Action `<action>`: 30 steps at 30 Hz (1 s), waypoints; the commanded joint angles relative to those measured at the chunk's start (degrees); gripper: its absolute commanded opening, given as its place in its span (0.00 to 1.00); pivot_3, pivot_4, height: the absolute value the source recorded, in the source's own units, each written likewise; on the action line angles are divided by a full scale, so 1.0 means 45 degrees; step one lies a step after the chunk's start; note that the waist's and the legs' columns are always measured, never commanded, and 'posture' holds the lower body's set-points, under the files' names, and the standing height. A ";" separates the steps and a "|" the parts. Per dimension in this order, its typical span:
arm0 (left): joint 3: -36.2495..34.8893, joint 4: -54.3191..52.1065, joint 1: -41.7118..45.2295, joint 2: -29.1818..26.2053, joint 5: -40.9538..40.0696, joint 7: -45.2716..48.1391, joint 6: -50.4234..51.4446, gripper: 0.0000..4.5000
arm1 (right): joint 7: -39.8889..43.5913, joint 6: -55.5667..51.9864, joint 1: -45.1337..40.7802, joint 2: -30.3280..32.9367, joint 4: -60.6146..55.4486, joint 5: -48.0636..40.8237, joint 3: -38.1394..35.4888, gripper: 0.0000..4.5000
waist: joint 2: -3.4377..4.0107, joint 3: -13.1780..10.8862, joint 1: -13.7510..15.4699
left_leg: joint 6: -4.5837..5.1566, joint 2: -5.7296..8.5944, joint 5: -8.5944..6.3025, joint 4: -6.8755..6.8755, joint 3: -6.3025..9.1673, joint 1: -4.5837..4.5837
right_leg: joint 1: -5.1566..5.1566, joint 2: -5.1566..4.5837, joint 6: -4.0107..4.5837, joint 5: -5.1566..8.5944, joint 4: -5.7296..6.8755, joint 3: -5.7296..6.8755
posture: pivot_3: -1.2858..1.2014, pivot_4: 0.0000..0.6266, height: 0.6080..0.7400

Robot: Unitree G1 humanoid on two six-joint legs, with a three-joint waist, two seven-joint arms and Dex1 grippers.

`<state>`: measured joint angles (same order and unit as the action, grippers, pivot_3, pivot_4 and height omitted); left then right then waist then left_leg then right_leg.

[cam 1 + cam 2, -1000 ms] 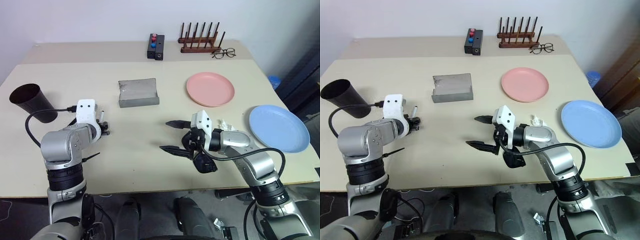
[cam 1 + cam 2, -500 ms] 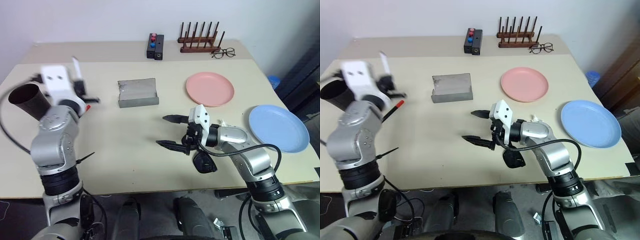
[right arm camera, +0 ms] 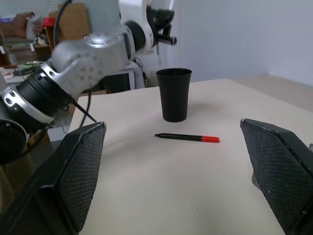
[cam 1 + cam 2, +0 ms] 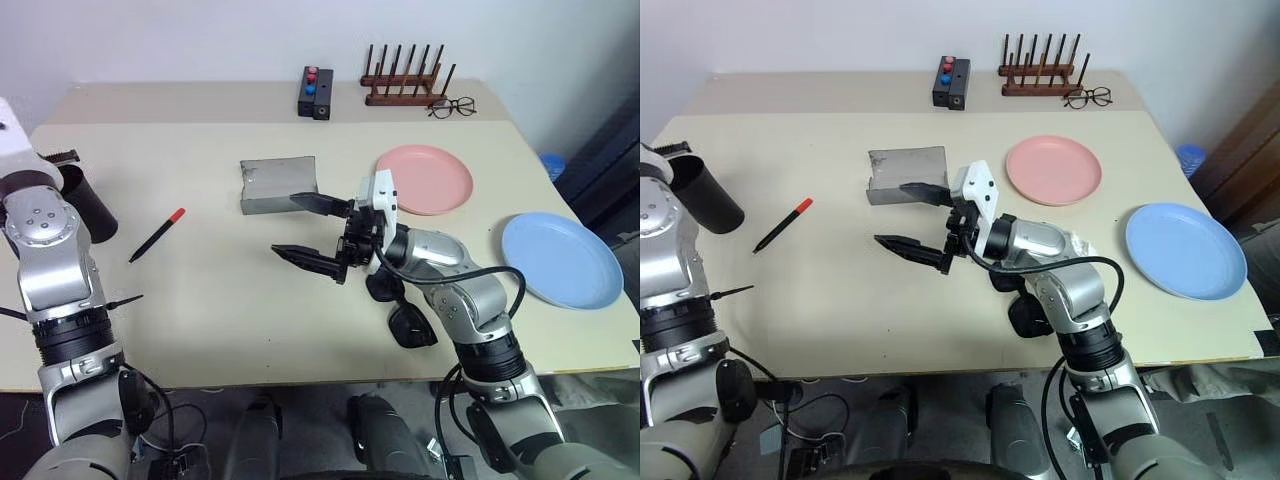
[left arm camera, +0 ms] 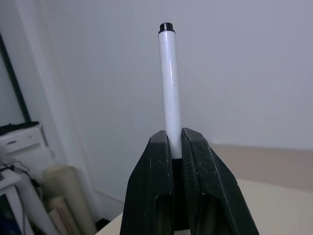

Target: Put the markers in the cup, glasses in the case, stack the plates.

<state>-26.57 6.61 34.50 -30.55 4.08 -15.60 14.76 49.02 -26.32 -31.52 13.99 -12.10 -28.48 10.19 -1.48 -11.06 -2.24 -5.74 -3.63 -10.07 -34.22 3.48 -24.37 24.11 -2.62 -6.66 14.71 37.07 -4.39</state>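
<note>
Beige tabletop (image 4: 250, 330) against a white wall. White-bodied marker (image 5: 169, 88) is clamped between the left gripper (image 5: 177, 142) fingers, black end pointing away from the wrist, raised off the table at the far left by the cup. Dark tapered cup (image 4: 702, 193) stands at the left edge, upright per the right wrist view. Red-capped black marker (image 4: 157, 234) lies flat on the table just right of the cup, not touching it. Grey glasses case (image 4: 277, 185) sits mid-table, lid up. Right gripper (image 4: 303, 228) hangs above the table just in front of the case, fingers spread wide, nothing between them, pointing toward the cup side. Black sunglasses (image 4: 405, 318) lie on the table under the right forearm, partly hidden by it. Pink plate (image 4: 424, 179) is right of the case; blue plate (image 4: 558, 259) sits apart from it near the right edge, not stacked. Far edge: black box with coloured buttons (image 4: 316, 91), wooden peg rack (image 4: 404, 82), wire-rimmed spectacles (image 4: 451, 106) beside the rack.
</note>
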 commanded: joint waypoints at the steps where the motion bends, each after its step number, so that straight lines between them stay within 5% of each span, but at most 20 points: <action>1: -0.0157 0.0884 0.0058 -0.0427 0.0195 -0.0244 -0.1097 0.01 | -0.0038 -0.0033 -0.0060 -0.0163 -0.0551 -0.0321 0.0014 1.00 | 0.0000 0.0000 -0.0019 | 0.0000 -0.0001 0.0000 0.0001 0.0000 0.0000 | 0.0001 0.0000 0.0000 0.0000 0.0001 0.0000 | 0.52 0.24 1.00; 13: -0.0231 0.2934 -0.0071 -0.0693 -0.0239 -0.0283 -0.2339 0.01 | 0.0040 -0.0453 0.0596 0.0524 -0.1136 -0.1015 -0.0540 1.00 | -0.0001 0.0000 -0.0015 | -0.0002 -0.0002 0.0001 0.0007 0.0000 0.0001 | 0.0001 -0.0001 -0.0001 -0.0001 0.0000 0.0004 | 0.52 0.24 1.00; 30: -0.0239 0.2388 -0.0730 -0.0031 -0.1177 -0.0322 -0.2100 0.01 | 0.0148 -0.0314 0.0745 0.0548 -0.1129 -0.0942 -0.0213 1.00 | -0.0001 0.0001 -0.0024 | -0.0002 -0.0002 0.0001 0.0008 0.0000 0.0000 | 0.0001 -0.0001 -0.0001 -0.0001 0.0000 0.0005 | 0.52 0.24 1.00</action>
<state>-26.68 20.02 31.20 -30.22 -1.31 -16.43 5.75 49.43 -28.33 -28.02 16.66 -14.55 -31.86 9.35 -1.49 -11.06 -2.35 -5.75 -3.64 -10.07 -34.19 3.48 -24.37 24.12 -2.62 -6.67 14.71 37.07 -4.36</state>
